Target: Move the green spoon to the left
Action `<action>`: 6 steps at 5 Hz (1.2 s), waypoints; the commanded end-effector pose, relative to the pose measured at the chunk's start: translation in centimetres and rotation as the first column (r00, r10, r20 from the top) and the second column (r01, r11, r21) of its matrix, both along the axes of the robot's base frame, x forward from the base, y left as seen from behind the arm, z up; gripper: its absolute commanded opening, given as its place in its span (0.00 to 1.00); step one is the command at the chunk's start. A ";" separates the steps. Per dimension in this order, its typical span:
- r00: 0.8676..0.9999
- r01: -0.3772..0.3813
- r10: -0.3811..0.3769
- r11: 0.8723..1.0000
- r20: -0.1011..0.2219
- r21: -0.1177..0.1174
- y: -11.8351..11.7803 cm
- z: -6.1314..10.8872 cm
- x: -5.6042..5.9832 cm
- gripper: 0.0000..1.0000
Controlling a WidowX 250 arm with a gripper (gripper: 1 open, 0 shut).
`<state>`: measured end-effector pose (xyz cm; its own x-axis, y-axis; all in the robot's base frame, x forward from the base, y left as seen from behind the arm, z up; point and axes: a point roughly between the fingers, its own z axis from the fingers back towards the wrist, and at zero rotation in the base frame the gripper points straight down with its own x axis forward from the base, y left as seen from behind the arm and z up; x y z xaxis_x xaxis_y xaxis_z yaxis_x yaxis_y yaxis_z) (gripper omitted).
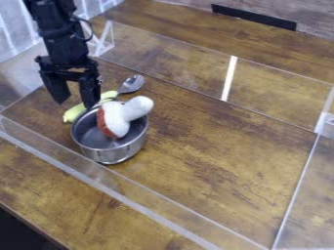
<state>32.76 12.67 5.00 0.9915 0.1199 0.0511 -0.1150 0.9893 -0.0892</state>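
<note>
1. Your green spoon point(102, 99) lies on the tabletop point(222, 146) just behind the pot, its chunky yellow-green handle angled toward the left and the small grey metal bowl poking out at the upper right.
2. The steel pot point(109, 140) is round and shiny, touching or nearly touching the spoon, with a white lump point(124, 112) with an orange streak resting on its rim.
3. Your gripper point(69, 88) hangs straight down over the handle end, black jaws spread wide, gripping nothing.
4. Clear plastic walls point(233, 78) fence the dark wood-grain surface.
</note>
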 end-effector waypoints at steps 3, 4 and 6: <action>1.000 0.000 0.000 1.000 0.012 0.016 0.1 -0.6 -0.6 1.00; 1.000 0.001 -0.001 1.000 -0.003 0.010 0.0 -1.0 -0.7 1.00; 1.000 -0.007 0.007 1.000 -0.011 -0.002 0.4 -0.8 -0.6 0.00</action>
